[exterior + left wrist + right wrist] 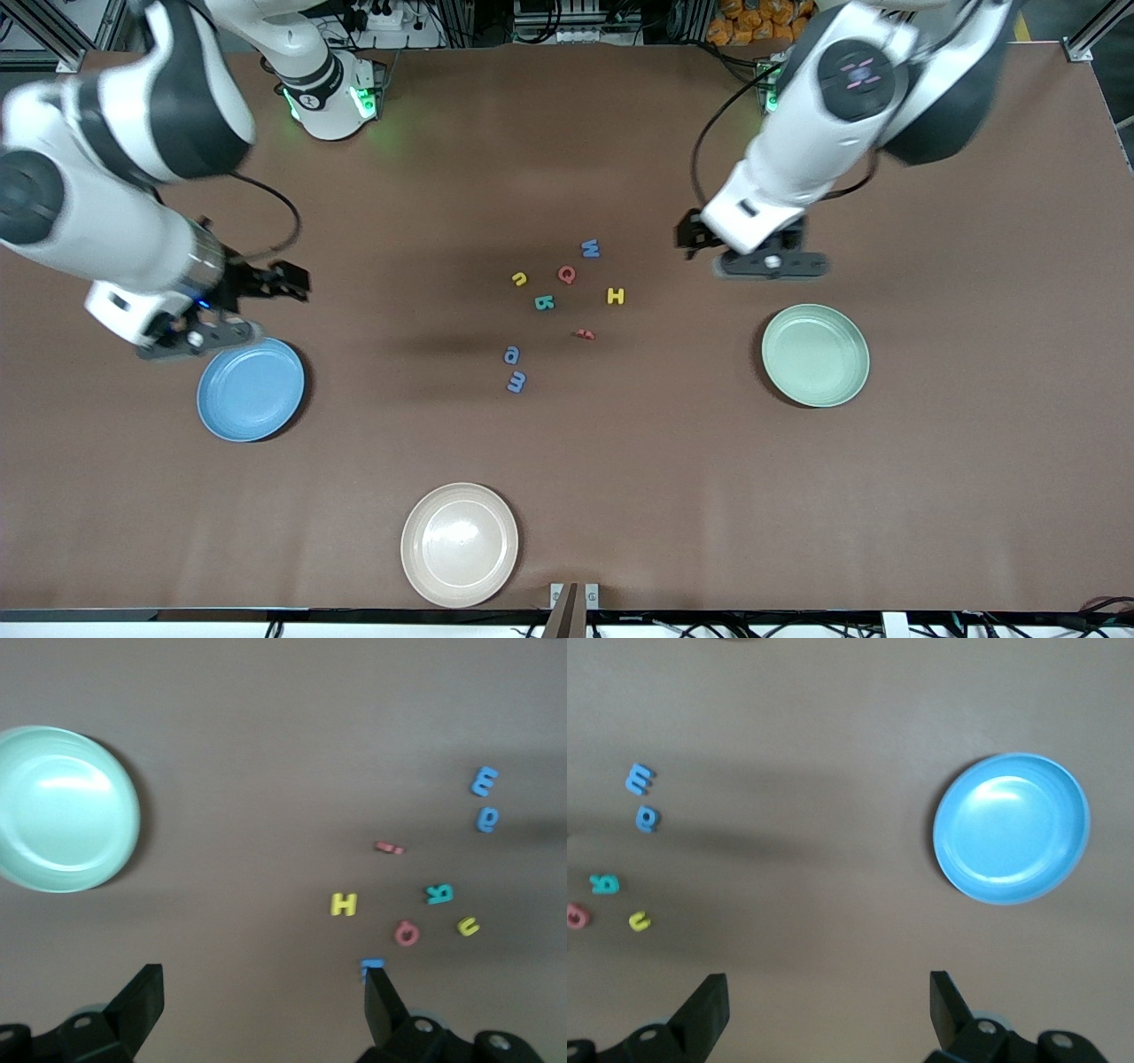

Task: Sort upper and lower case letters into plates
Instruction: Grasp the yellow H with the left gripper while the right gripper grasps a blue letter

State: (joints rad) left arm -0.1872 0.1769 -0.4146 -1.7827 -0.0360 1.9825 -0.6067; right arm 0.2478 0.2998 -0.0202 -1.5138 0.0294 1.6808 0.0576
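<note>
While the left gripper (264, 1001) partly covers W (372, 966), red letter (584, 334) stays unreadable

Right gripper (824, 1014) hangs over bare brown table (815, 744), both dark fingers (704, 1010) spread wide, nothing between them. Blue plate (1012, 828) sits empty on the table, glare on its inner face. Well apart from the plate, a loose cluster of small letters: two blue ones (640, 778) close together, then a teal one (605, 884), a yellow one (640, 921) and a red one (576, 917) cut by the frame edge.
</note>
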